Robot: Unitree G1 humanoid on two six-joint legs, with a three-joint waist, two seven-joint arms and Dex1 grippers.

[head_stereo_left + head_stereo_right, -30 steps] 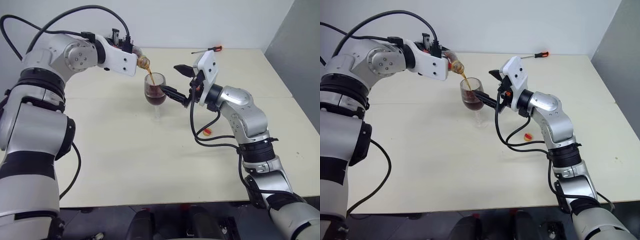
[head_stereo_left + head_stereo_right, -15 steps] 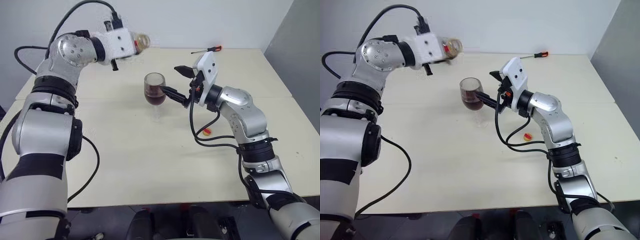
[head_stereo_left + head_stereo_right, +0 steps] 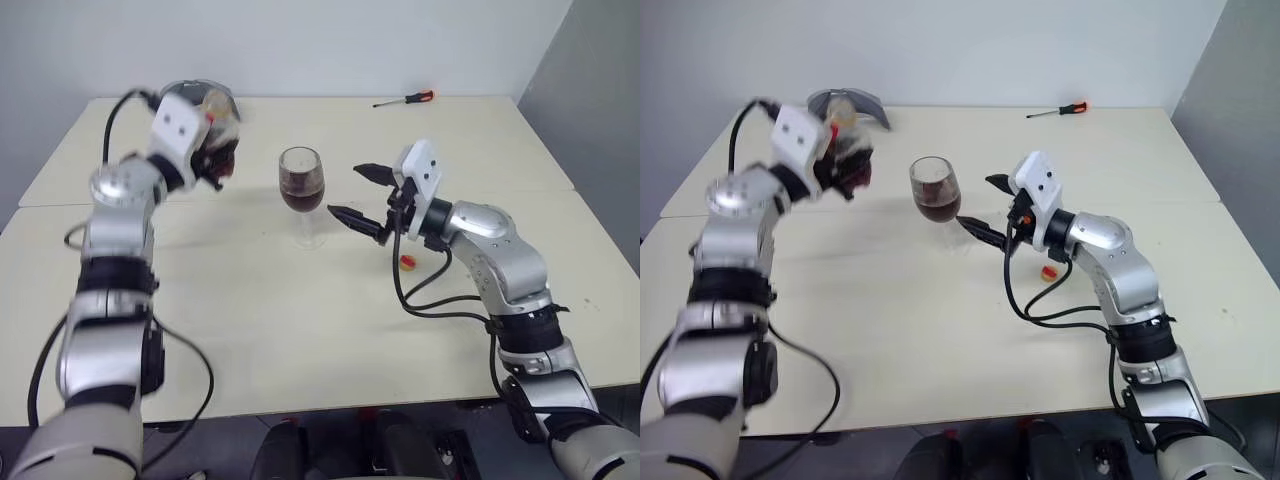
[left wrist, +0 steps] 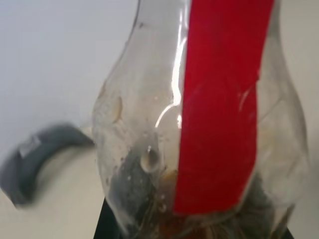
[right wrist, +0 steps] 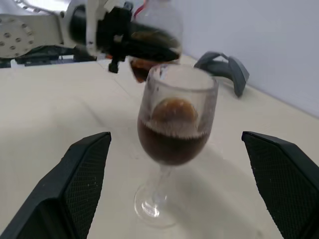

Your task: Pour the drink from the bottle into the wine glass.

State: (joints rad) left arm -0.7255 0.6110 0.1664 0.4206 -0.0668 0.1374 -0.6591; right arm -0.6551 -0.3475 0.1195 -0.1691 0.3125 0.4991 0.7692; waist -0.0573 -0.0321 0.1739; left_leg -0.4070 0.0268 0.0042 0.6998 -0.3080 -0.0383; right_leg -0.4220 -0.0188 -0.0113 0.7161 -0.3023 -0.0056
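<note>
Wine glass (image 3: 302,190): upright at mid-worktop, toward the far edge; bowl part-filled with the drink (image 3: 302,197); pouring judged done.

Bottle (image 4: 199,124): clenched in left pincer (image 3: 213,150), upright, near the far-left corner, apart from the glass; dark dregs at its base.

Right pincer (image 3: 352,192): released, fingers spread, beside the glass toward the right edge, not touching.

Step in hand, judged: set the bottle down. Keep it upright, lower until the base rests on the worktop (image 3: 300,320), then release, well apart from the glass.
</note>
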